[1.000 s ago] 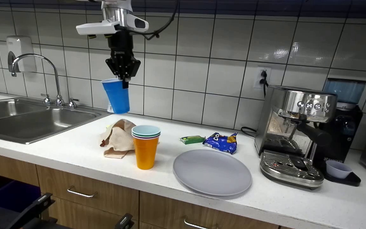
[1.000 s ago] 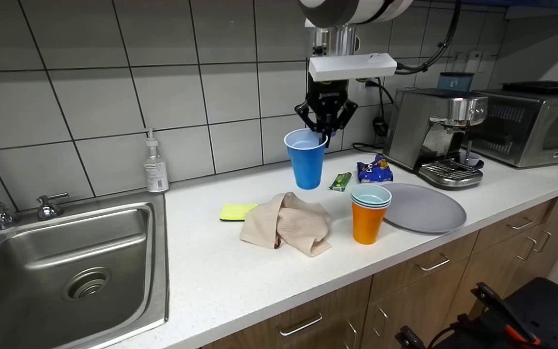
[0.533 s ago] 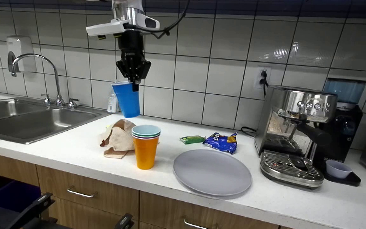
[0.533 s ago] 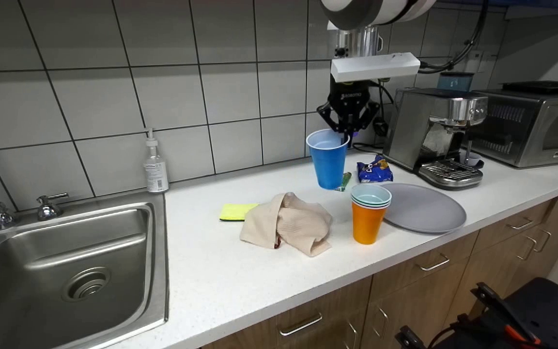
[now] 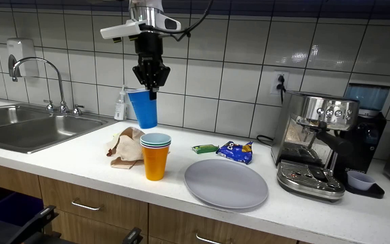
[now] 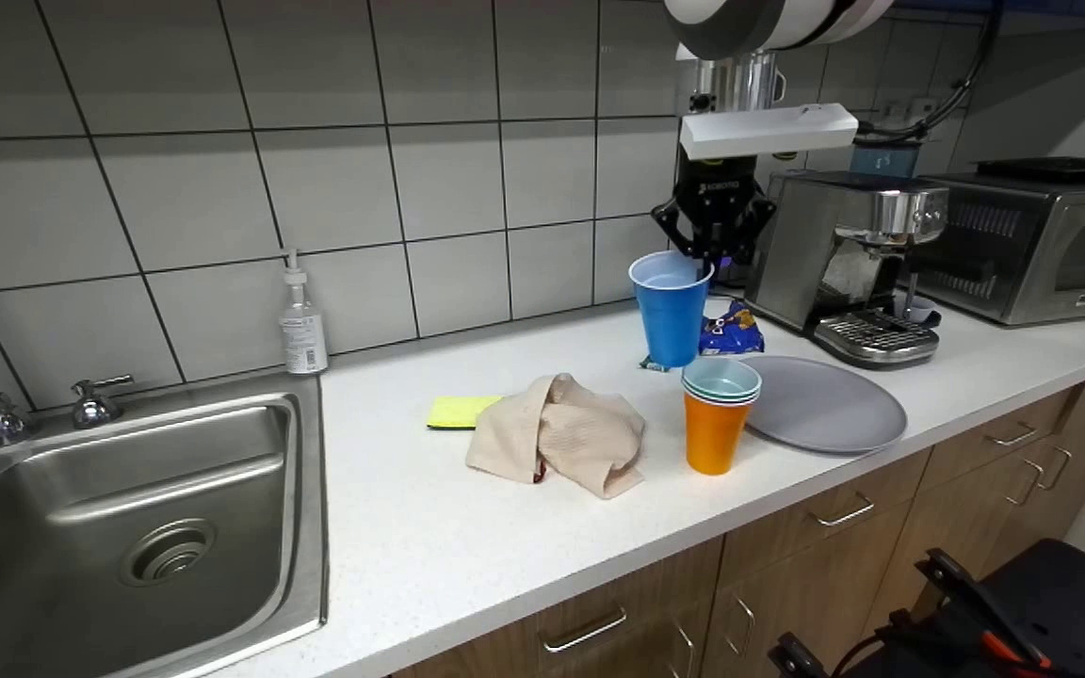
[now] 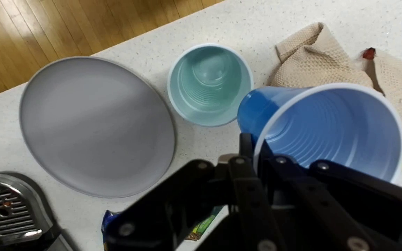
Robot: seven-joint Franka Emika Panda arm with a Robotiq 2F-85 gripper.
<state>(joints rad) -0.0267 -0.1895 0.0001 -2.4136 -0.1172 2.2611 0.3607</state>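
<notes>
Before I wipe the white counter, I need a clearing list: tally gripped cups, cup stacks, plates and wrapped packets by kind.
Gripped blue plastic cup: 1
Orange-and-teal plastic cup stack: 1
Round grey plate: 1
Shiny blue packet and small green packet: 2
Total: 5

A tapered blue plastic cup (image 7: pixel 330 130), ribbed inside, contrasts with a rough, waffle-textured beige cloth (image 6: pixel 557 433), a matt, round grey plate (image 5: pixel 226 184), a glossy, boxy silver metal espresso machine (image 6: pixel 816 245) and brown wood-grain drawer fronts (image 5: pixel 117 203).
</notes>
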